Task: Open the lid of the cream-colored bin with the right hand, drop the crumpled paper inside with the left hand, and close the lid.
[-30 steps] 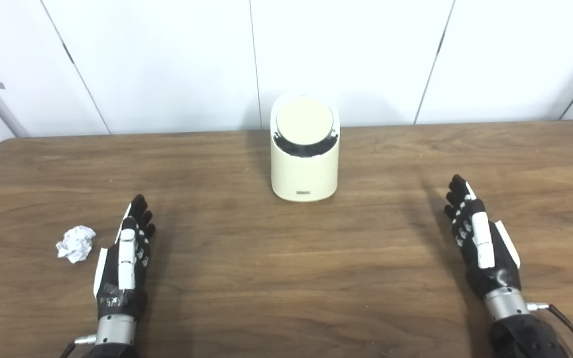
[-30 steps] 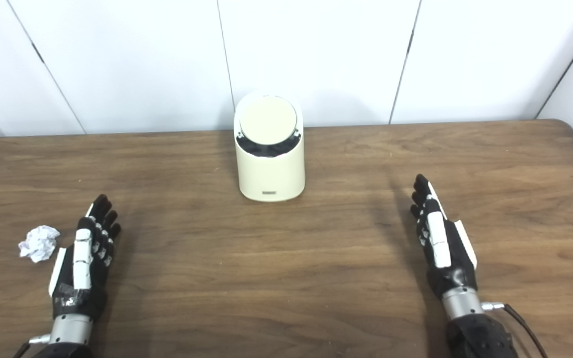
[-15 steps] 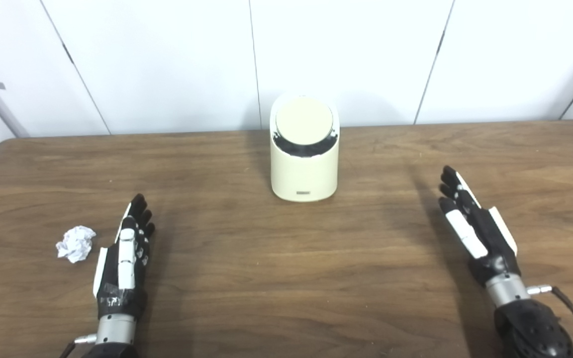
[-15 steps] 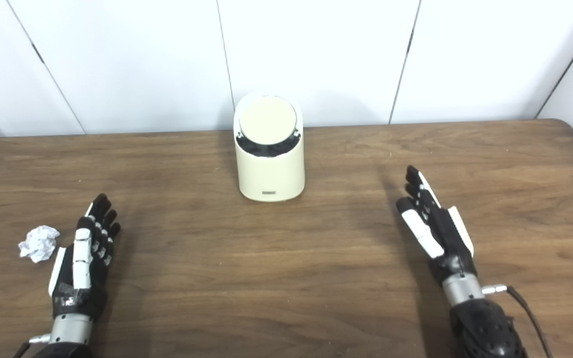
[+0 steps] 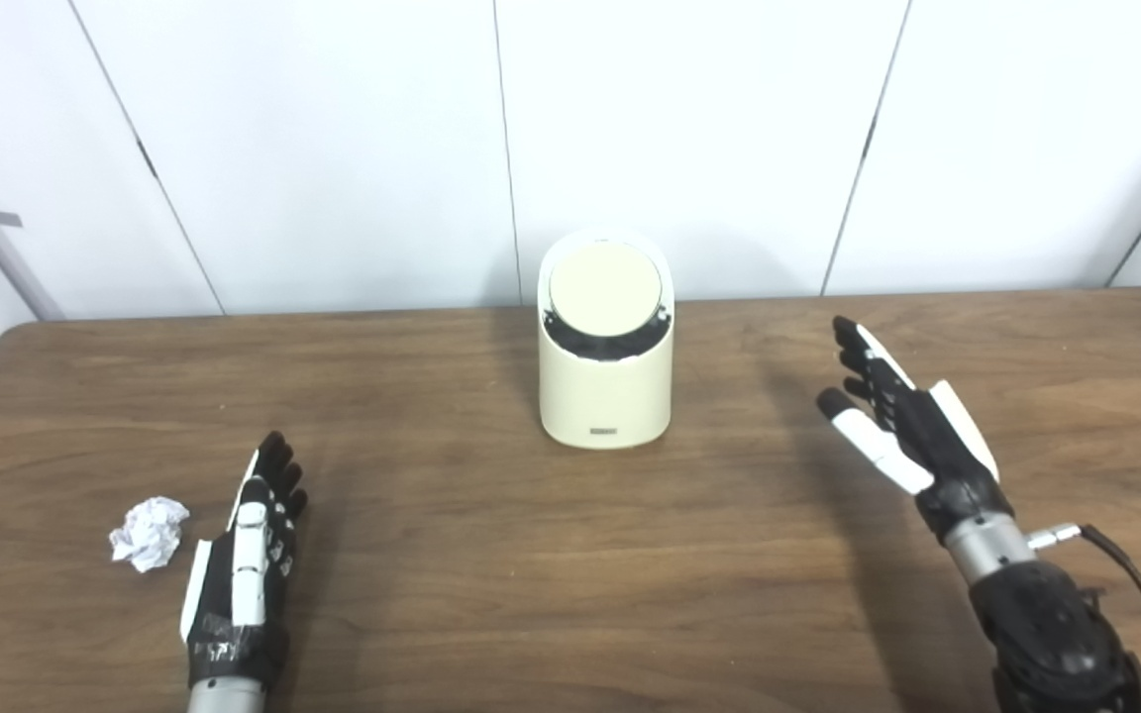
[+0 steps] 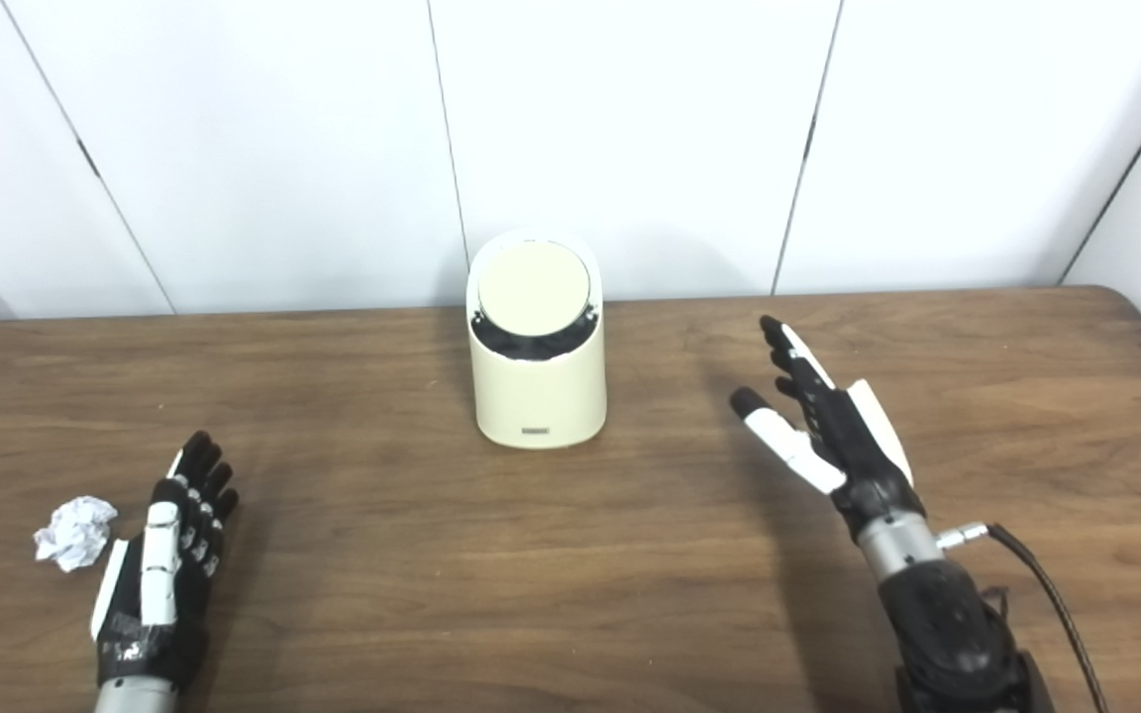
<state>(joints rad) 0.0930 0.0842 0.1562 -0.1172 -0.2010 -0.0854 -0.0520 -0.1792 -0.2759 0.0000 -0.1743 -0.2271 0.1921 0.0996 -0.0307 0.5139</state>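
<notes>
Left eye view: the right hand (image 5: 912, 421) is hovering above the wooden surface (image 5: 491, 555) with fingers spread and holding nothing, the cream-colored bin (image 5: 605, 342) standing upright well to its left with its round lid (image 5: 603, 284) tilted toward the camera over a dark gap. Right eye view: the left hand (image 6: 162, 560) is held on edge above the surface, fingers extended and slightly apart, empty, with the crumpled paper (image 6: 73, 532) sitting just beside it on its left, not touching, and the bin far ahead to its right.
</notes>
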